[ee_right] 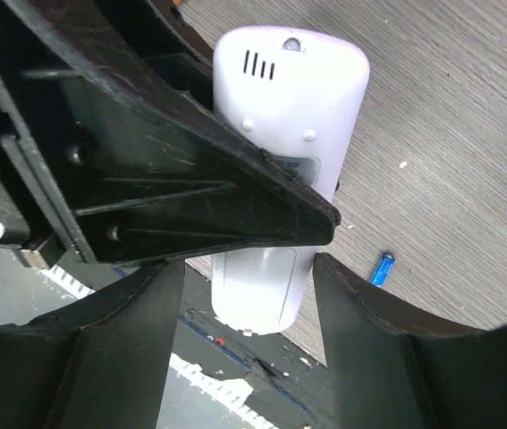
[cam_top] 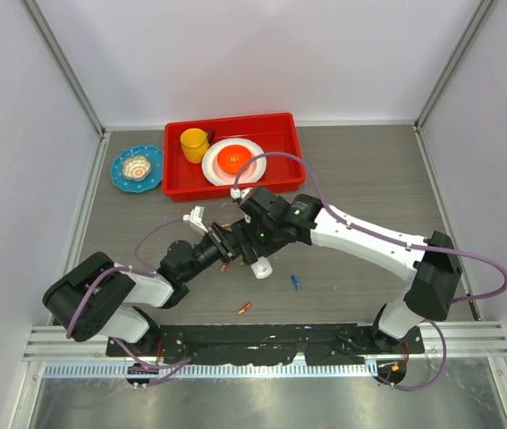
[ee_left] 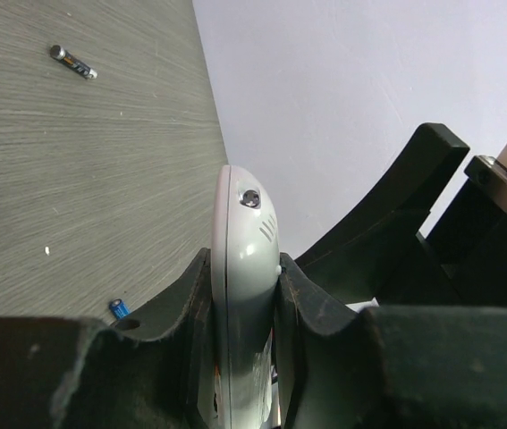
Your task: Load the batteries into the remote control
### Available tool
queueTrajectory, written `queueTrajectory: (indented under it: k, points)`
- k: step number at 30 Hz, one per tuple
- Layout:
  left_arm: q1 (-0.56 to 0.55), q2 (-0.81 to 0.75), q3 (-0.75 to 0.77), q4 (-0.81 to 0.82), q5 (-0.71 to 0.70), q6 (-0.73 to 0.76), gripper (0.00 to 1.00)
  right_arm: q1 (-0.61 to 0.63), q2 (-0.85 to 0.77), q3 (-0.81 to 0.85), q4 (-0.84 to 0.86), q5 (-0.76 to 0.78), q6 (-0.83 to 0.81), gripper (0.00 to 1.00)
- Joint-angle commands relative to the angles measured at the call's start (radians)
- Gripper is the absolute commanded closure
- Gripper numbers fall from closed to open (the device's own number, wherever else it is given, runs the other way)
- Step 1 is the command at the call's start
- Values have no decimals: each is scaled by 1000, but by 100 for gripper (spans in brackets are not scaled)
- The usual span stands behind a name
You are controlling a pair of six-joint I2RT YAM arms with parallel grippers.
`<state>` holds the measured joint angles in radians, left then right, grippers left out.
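My left gripper [ee_left: 244,259] is shut on the remote control [ee_left: 246,234], holding it edge-on above the table; both pads press its two flat faces. In the right wrist view the remote control [ee_right: 291,107] shows its white back, partly crossed by the left gripper's dark finger. The right gripper [ee_right: 249,268] is open, its fingers straddling the remote's lower end with a gap on each side. From above, the left gripper [cam_top: 226,241] and right gripper [cam_top: 253,243] meet mid-table over the remote control [cam_top: 261,266]. A blue battery [cam_top: 296,282] and a red-orange battery [cam_top: 245,308] lie loose on the table.
A red tray [cam_top: 181,185] at the back holds a yellow cup [cam_top: 194,141] and a white plate [cam_top: 251,169] with an orange bowl. A blue dish [cam_top: 121,174] sits left of it. The blue battery [ee_right: 381,267] lies just right of the remote.
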<state>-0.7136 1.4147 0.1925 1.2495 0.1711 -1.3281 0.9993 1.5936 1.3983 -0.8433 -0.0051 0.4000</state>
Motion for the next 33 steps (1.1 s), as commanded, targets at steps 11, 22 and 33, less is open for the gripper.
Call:
queueTrajectory:
  k: [11,22,33]
  points:
    - [-11,65,42,297,-28,-2,100,-2,-175,14,63,-9,25,21]
    - [8,78,85,297,17,-54,99,-33,-481,-272,260,80,105,20]
    - [114,52,113,297,318,-229,100,-269,-784,-754,862,-274,345,17]
